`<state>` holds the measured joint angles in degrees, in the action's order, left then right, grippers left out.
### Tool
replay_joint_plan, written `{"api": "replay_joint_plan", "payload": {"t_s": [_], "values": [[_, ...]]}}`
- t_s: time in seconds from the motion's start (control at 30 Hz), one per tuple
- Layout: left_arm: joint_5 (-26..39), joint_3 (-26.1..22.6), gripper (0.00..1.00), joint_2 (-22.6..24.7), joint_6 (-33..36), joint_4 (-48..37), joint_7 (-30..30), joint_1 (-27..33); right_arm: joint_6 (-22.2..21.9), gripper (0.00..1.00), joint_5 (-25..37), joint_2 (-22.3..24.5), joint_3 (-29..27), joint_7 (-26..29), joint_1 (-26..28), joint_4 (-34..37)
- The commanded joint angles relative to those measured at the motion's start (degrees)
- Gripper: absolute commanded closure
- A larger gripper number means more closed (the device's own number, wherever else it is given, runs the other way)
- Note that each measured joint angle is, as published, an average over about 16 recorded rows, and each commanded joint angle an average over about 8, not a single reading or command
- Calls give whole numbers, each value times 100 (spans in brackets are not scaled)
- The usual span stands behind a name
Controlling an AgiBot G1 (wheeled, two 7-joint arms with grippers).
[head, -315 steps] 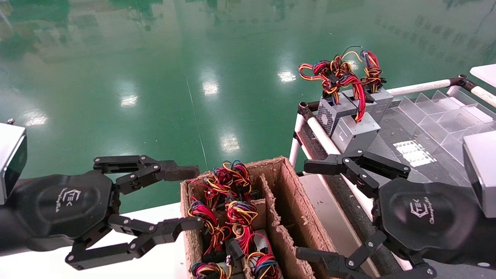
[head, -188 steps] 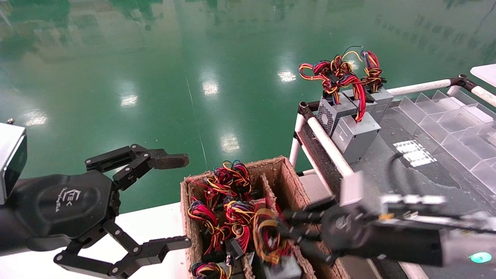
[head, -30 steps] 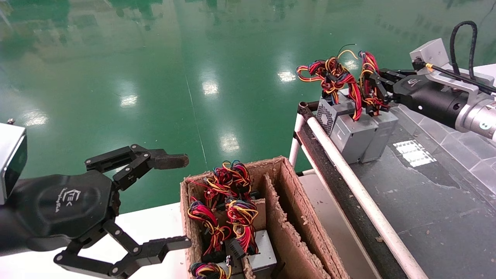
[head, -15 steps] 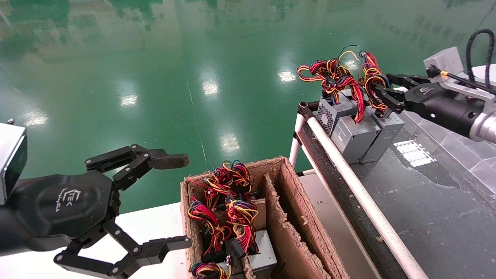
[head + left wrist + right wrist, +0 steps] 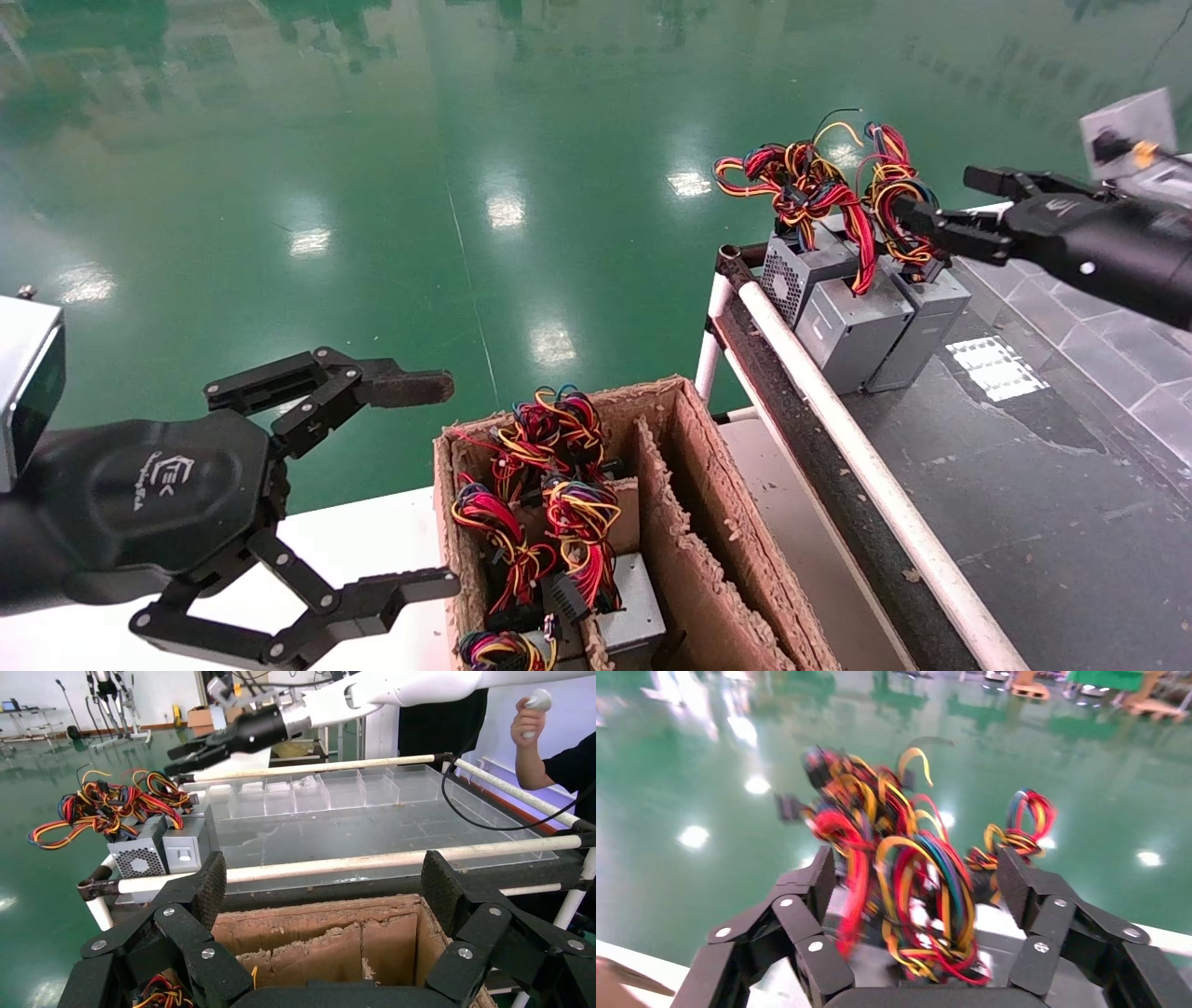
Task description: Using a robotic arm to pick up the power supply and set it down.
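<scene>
The power supply (image 5: 922,312), a small grey box with a loop of red, yellow and blue wires (image 5: 892,210), stands on the dark table beside similar units. My right gripper (image 5: 936,196) is still at the wire loop, opening and gripping nothing. In the right wrist view the wire bundle (image 5: 919,896) lies between the spread fingers of the right gripper (image 5: 917,874), unclamped. My left gripper (image 5: 440,485) is parked open at the lower left, beside the cardboard box. In its own view the left gripper (image 5: 325,885) is empty.
A divided cardboard box (image 5: 680,559) holds several wired power supplies. A vent-grille unit (image 5: 792,275) and another grey unit (image 5: 843,326) stand at the table's far corner. A white rail (image 5: 838,429) edges the table. Clear plastic dividers (image 5: 337,790) line the back.
The right gripper carried the power supply from the box to the table, and is now opening and drawing back to the right off the wires. The left arm stayed still.
</scene>
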<state>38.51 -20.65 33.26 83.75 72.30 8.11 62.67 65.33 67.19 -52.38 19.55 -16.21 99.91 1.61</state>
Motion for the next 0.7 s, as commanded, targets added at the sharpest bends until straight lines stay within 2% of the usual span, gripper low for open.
{"api": "replay_joint_plan", "payload": {"t_s": [0.03,0.27,0.7], "values": [[0,0,0,0,0,0,0,0,196,0,8,59,1,203,71,27],[-1,0,0,0,-2,-1,-1,-1,589,0,-107,214,-27,540,18,-269],[-1,-1,0,0,-1,-2,-1,-1,907,0,-641,550,-99,1015,-831,-1867]]}}
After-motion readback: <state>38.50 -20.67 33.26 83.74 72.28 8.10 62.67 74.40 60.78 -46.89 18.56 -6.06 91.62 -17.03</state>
